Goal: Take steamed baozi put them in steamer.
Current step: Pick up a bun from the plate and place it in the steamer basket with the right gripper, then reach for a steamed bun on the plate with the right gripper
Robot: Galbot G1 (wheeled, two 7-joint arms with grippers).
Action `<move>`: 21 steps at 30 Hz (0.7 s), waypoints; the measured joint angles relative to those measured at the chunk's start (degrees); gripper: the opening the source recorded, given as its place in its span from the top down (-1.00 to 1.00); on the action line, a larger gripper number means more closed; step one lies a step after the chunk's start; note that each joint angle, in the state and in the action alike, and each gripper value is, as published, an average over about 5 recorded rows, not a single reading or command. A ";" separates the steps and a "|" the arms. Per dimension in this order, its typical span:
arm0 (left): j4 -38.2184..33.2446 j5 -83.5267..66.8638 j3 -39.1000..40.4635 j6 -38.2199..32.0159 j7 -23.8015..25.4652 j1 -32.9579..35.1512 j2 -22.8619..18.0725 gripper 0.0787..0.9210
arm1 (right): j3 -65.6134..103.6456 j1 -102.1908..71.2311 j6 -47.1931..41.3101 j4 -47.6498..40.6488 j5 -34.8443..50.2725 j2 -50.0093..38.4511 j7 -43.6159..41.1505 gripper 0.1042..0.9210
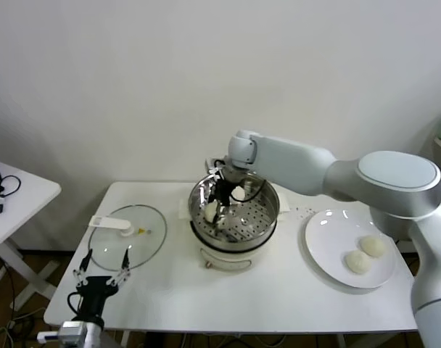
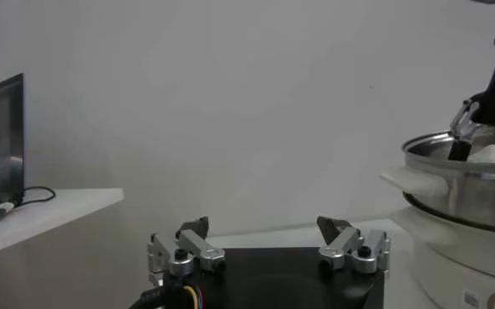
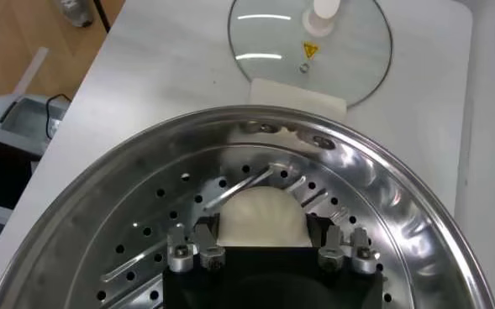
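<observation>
steamed baozi lay on the perforated tray inside the steamer, between the fingers of the right gripper, which reached down into the pot; whether those fingers pinched the bun or stood just off it could not be told. a second bun sat toward the back of the pot. two more rested on the white plate. the left gripper hung spread near the glass lid.

The right arm is stretched forward and bent downward, its tool partly spread. The left tool is parked low, fingers apart.
</observation>
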 measured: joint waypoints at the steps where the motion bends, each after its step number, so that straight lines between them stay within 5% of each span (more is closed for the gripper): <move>1: 0.02 0.00 0.01 -0.01 0.00 0.00 -0.01 -0.77 | 0.00 -0.01 0.08 -0.01 -0.04 -0.02 0.03 -0.65; 21: 0.29 0.13 0.36 -0.08 0.00 -0.14 -0.06 -0.77 | -3.26 9.57 4.40 9.51 1.25 -9.36 -3.61 -0.76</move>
